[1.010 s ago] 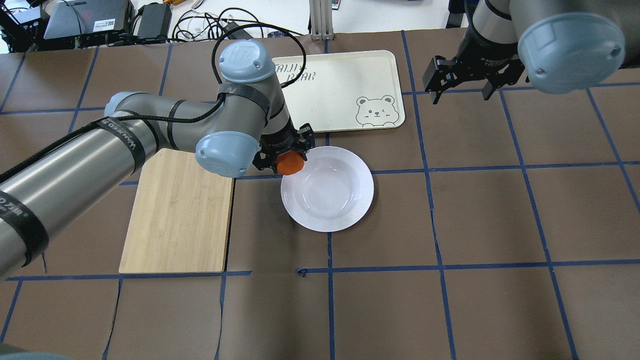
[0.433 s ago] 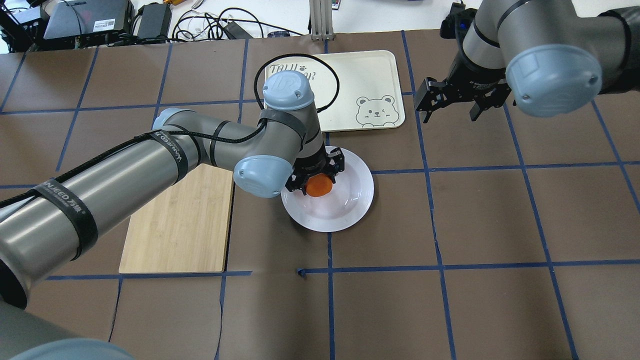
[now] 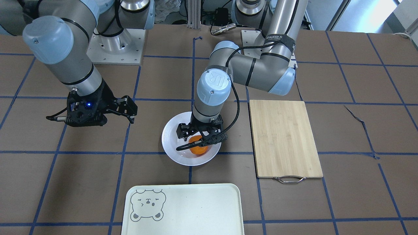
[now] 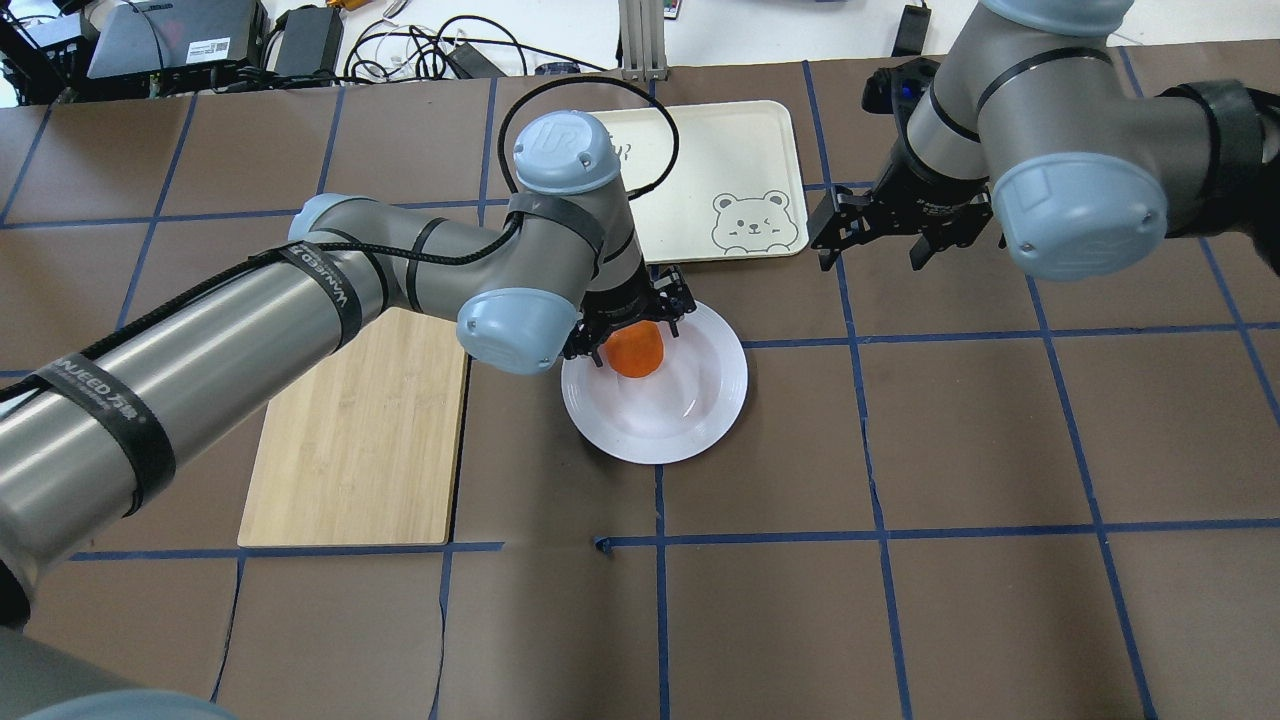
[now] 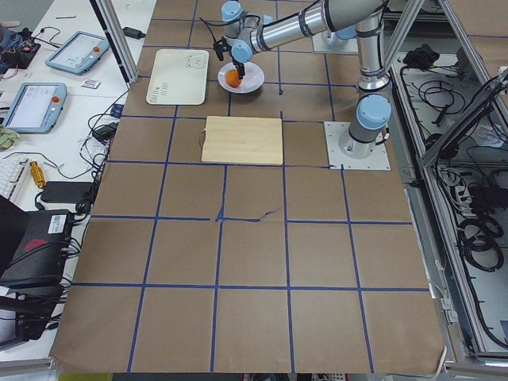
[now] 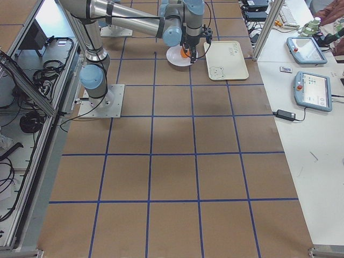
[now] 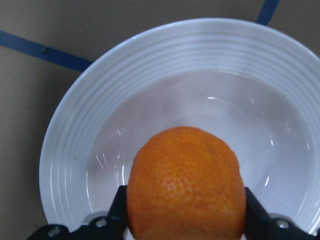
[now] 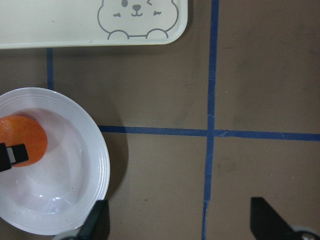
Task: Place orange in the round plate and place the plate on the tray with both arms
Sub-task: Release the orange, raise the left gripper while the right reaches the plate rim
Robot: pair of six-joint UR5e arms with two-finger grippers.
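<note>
My left gripper (image 4: 633,335) is opening around the orange (image 4: 637,352), a small bright-orange fruit, which lies in the far-left part of the round plate's well. The left wrist view shows the orange (image 7: 186,185) between the opening fingers, on the white plate (image 7: 75,135). The glossy plate (image 4: 695,400) rests on the brown table, just in front of the cream tray (image 4: 700,150) with its bear face. My right gripper (image 4: 870,250) hangs open and empty above the table, right of the tray's bear corner. Its wrist view looks down on the plate (image 8: 75,150) and the tray (image 8: 60,25).
A bamboo cutting board (image 4: 350,430) with a metal handle lies left of the plate, partly under my left arm. Blue tape lines grid the brown table. Cables and devices sit beyond the table's far edge.
My left gripper carried the orange from the plate's left rim into its well. My right arm swung left and came nearer the tray's bear corner.
</note>
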